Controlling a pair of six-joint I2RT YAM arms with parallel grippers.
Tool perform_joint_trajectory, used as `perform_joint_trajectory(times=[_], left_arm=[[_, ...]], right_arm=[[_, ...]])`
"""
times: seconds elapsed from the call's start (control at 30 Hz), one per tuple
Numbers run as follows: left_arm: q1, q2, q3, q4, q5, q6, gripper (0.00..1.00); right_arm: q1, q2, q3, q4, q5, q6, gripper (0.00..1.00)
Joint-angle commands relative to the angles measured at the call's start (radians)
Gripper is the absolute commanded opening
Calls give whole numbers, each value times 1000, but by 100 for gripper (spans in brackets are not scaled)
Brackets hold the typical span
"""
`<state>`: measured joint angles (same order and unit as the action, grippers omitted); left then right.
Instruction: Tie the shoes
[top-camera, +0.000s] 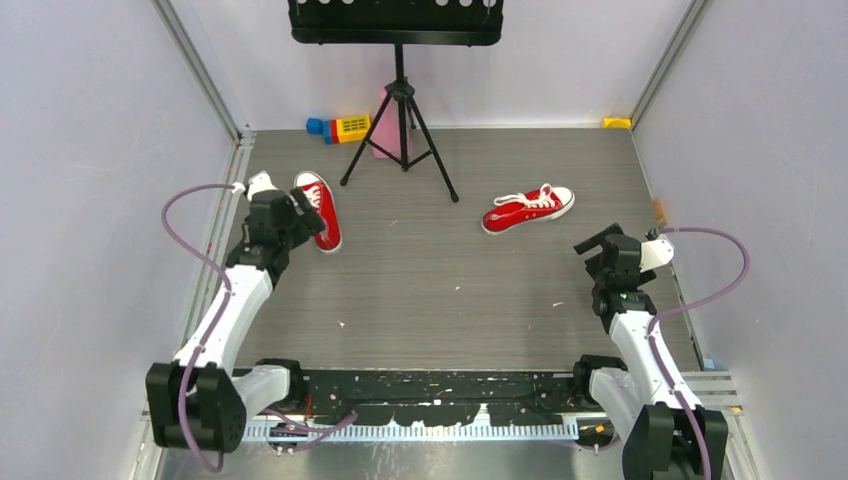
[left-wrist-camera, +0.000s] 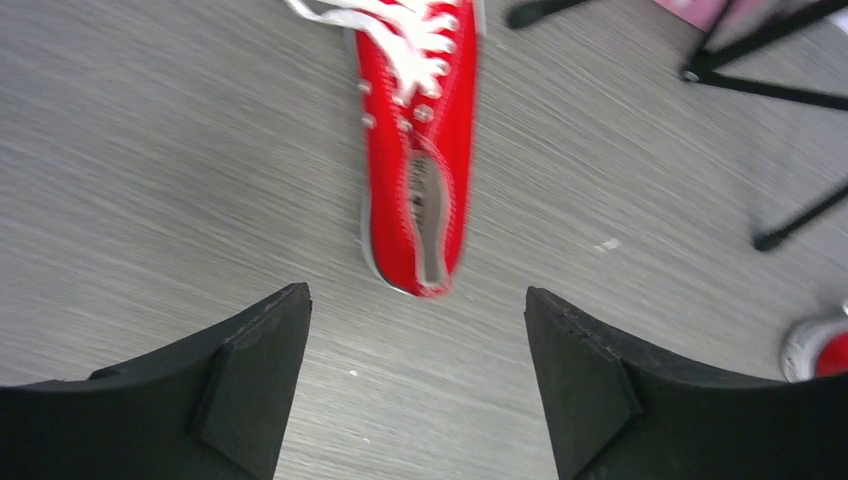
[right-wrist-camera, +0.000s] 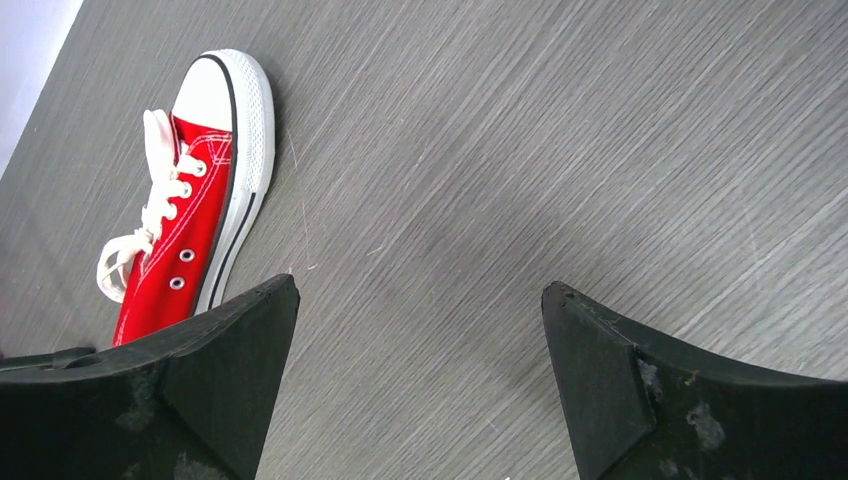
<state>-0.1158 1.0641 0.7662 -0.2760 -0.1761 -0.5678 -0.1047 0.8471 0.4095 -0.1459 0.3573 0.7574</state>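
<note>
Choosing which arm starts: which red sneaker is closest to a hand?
The red canvas sneaker on the left, heel just beyond the open left hand. The other red sneaker lies farther from the right hand.

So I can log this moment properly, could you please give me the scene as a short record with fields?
left gripper: open, holds nothing, just short of the left shoe's heel
right gripper: open, holds nothing, over bare table
left shoe: far left of table, heel toward the gripper, laces look untied
right shoe: far right of centre, apart from the right gripper, laces loose
tripod: stands at the far edge, between the shoes
blocks: by the far wall, left of the tripod
task: not yet started
</note>
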Motion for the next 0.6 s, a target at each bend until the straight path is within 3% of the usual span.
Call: perform_joint_trajectory(times=[0.0, 0.33, 0.53, 0.57], left_arm=[[80, 122, 90, -89, 8, -4, 77], [83, 520, 295, -110, 101, 2, 65], [82, 605, 298, -97, 89, -12, 58], [82, 605, 293, -92, 97, -12, 52]], right_arm=[[0, -6, -26, 81, -12, 32, 96], [1, 40, -22, 114, -46, 42, 94], [1, 9, -26, 108, -43, 33, 93], [1, 4, -27, 110, -42, 32, 93]])
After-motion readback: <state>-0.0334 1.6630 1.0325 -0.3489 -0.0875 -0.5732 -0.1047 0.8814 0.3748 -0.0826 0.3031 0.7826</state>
